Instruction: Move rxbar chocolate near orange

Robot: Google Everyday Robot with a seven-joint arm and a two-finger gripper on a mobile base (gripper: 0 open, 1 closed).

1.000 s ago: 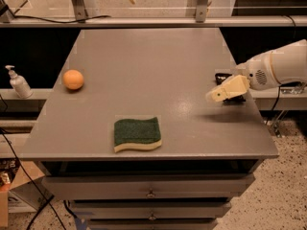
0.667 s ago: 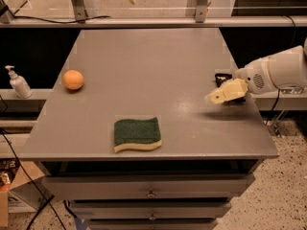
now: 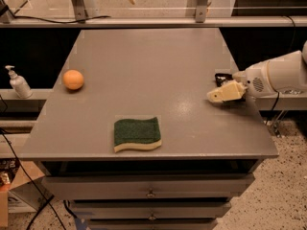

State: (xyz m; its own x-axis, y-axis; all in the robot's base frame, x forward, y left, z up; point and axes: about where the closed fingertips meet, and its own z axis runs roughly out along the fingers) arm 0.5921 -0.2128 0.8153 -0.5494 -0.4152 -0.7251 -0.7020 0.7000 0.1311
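The claw (image 3: 216, 95) hangs low over the worktop (image 3: 158, 56); I cannot tell if it is open, but it holds nothing. The rxbar chocolate (image 3: 221, 76) lies just behind it, partly hidden, well apart from the orange (image 3: 73, 79). The bar is probably light, flat and slippery, so it is best pinched across its narrow width, near the middle.

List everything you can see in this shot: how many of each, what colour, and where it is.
orange: one, orange, left side of the table
sponge: one, green over yellow, front middle of the table
bar: one, black, near the table's right edge, just behind the gripper, partly hidden
table: one, grey, centre of view
drawers: at least two, grey, under the table top
soap bottle: one, white, on the ledge left of the table
arm: one, white, reaching in from the right
gripper: one, cream, low over the table's right side
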